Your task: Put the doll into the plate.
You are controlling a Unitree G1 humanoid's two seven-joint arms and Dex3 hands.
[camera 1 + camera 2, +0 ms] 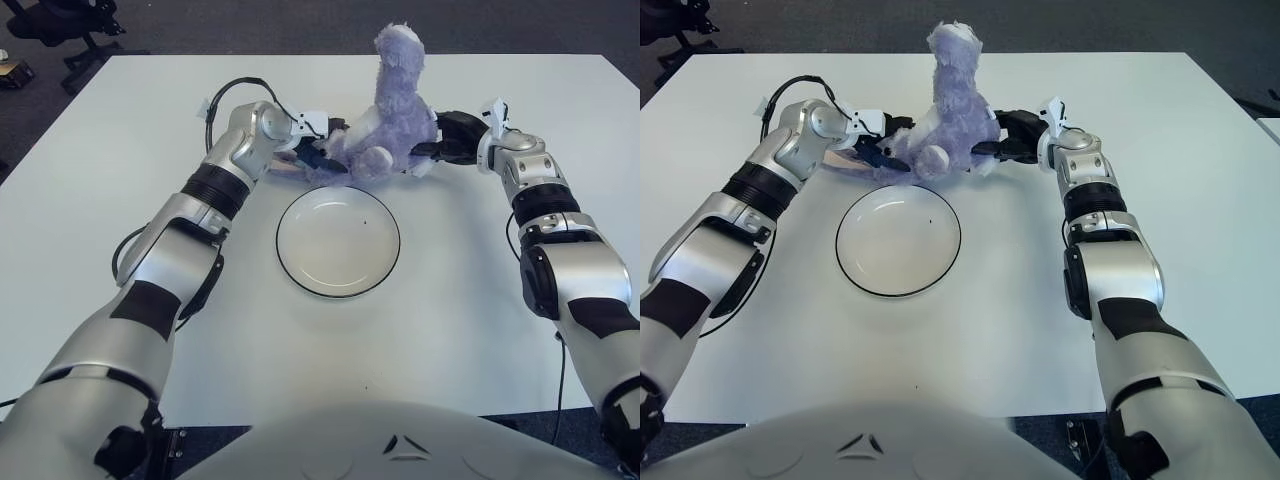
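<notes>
I'm looking at an office or lab-type room, prob. a test space. White table (120, 330) w/ a plain flat top, standing on dark grey carpet (250, 25), the kind laid in offices. A black swivel chair base (70, 30) w/ castors shows at top left. A small box (10, 70) lies on the carpet by it.
</notes>
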